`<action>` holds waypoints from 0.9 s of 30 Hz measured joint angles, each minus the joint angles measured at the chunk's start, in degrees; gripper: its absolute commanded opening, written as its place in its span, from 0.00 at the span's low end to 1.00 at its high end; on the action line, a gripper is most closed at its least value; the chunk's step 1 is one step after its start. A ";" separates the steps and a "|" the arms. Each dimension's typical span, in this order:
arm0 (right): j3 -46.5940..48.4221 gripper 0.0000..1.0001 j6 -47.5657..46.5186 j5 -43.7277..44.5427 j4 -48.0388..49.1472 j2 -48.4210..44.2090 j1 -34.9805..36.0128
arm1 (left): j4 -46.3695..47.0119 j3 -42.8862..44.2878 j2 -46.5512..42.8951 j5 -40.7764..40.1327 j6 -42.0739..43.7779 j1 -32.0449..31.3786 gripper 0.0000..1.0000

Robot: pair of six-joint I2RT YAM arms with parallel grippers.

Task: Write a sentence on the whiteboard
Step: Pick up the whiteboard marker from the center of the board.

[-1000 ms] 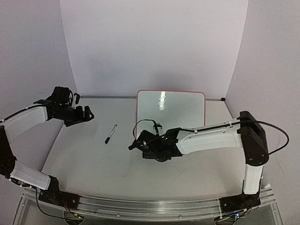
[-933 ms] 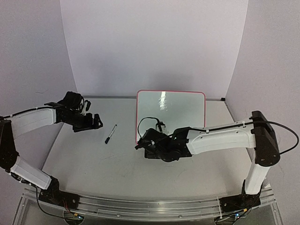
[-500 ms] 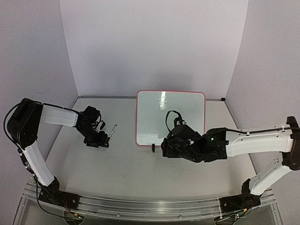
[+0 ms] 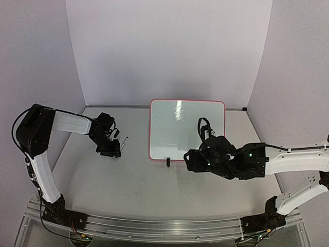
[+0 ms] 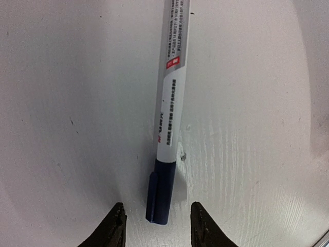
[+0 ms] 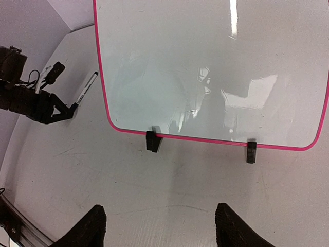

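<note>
The whiteboard [image 4: 187, 127] stands upright mid-table, white with a pink rim and two black clip feet [image 6: 152, 140]. Its face [image 6: 205, 67] shows only glare; the sentence is not in view. A white marker [image 5: 169, 103] with a dark blue cap [image 5: 160, 194] lies on the table left of the board. My left gripper [image 5: 157, 229] is down over the marker's cap end, open, one finger on each side with a small gap on both. Only the marker's far end [image 4: 125, 139] shows past the left gripper [image 4: 115, 153]. My right gripper [image 6: 162, 226] hovers open and empty in front of the board's near edge.
The right arm [image 4: 288, 159] stretches low across the right side of the table. White walls close in the back and both sides. A metal rail [image 4: 154, 229] runs along the near edge.
The left arm swung in from the far left and came down over the marker, its jaws narrowing. The right arm slid from the board's left corner to the right, in front of the board.
</note>
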 measured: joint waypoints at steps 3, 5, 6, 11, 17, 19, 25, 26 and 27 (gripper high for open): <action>0.12 0.68 -1.40 -0.90 0.36 0.00 -0.76 | 0.20 0.75 0.67 -0.36 0.03 -0.02 0.38; 0.14 0.68 -2.38 -2.28 0.57 0.00 -1.77 | 0.25 0.80 0.79 -0.55 0.02 -0.02 0.35; 0.14 0.68 -3.07 -3.19 0.59 0.00 -2.33 | 0.20 0.80 0.84 -0.65 0.02 -0.02 0.33; 0.27 0.68 -6.85 -9.33 0.80 -0.12 -5.38 | -1.63 1.93 1.53 -2.26 1.13 -0.32 0.31; 0.27 0.68 -10.16 -17.26 0.81 -2.99 -10.00 | -5.52 4.63 3.03 -6.25 2.58 -2.04 0.32; 0.23 0.68 -10.76 -19.25 0.83 -4.41 -11.42 | -7.08 6.05 3.97 -8.09 2.95 -3.06 0.31; -0.23 0.68 -10.92 -23.38 0.84 -7.67 -13.14 | -10.36 9.92 6.65 -12.77 3.87 -6.49 0.17; -0.39 0.68 -10.82 -23.93 0.70 -7.87 -13.16 | -10.50 10.11 6.80 -13.58 4.01 -6.95 0.14; -0.51 0.68 -10.77 -24.51 0.53 -7.92 -13.23 | -10.53 10.12 6.82 -14.14 4.05 -7.27 0.10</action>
